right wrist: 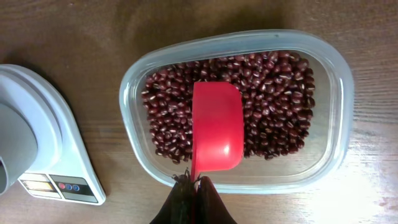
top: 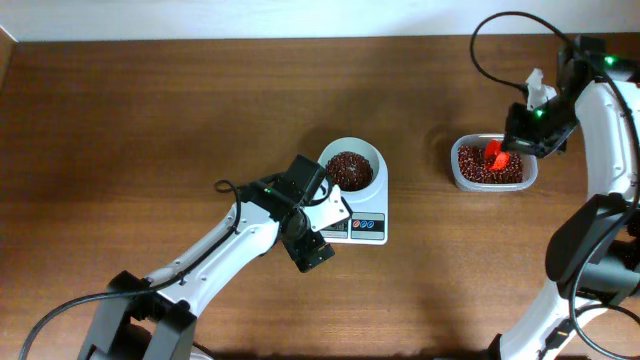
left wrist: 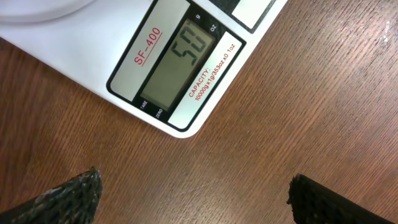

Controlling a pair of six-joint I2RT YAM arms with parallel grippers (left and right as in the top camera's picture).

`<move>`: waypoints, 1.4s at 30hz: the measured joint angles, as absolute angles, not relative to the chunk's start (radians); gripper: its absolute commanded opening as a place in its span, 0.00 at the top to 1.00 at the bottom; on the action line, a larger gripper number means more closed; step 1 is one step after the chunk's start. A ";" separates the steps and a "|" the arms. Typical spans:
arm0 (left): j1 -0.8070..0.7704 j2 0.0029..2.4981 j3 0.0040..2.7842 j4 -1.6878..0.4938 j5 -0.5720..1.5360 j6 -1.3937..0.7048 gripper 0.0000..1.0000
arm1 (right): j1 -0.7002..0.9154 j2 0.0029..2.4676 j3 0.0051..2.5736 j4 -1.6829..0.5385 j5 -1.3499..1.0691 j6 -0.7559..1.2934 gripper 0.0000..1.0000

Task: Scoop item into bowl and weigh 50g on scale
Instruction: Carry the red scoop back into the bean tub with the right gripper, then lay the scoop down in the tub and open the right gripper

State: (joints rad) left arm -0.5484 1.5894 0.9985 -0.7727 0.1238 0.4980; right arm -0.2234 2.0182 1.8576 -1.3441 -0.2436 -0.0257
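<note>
The white bowl [top: 350, 166] holds a heap of reddish-brown beans [top: 349, 170] and stands on the white scale [top: 360, 226]. The scale's display [left wrist: 177, 65] reads 50 in the left wrist view. My left gripper [top: 312, 250] is open and empty, hovering over the table just in front of the scale [left wrist: 93, 56]. More beans [right wrist: 273, 99] fill the clear tub [right wrist: 336, 93]. My right gripper [right wrist: 194, 183] is shut on the handle of a red scoop [right wrist: 216, 130], held over the tub with its cup bottom up. The scale also shows in the right wrist view [right wrist: 43, 155].
The clear tub [top: 455, 172] stands right of the scale, near the table's back right. A black cable [top: 490, 70] loops above the right arm. Bare wooden table [top: 150, 120] lies left of the scale.
</note>
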 measured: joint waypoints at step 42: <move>-0.548 1.589 0.999 -0.773 0.124 0.498 0.01 | -0.186 2.018 1.855 -1.399 -0.222 0.030 0.01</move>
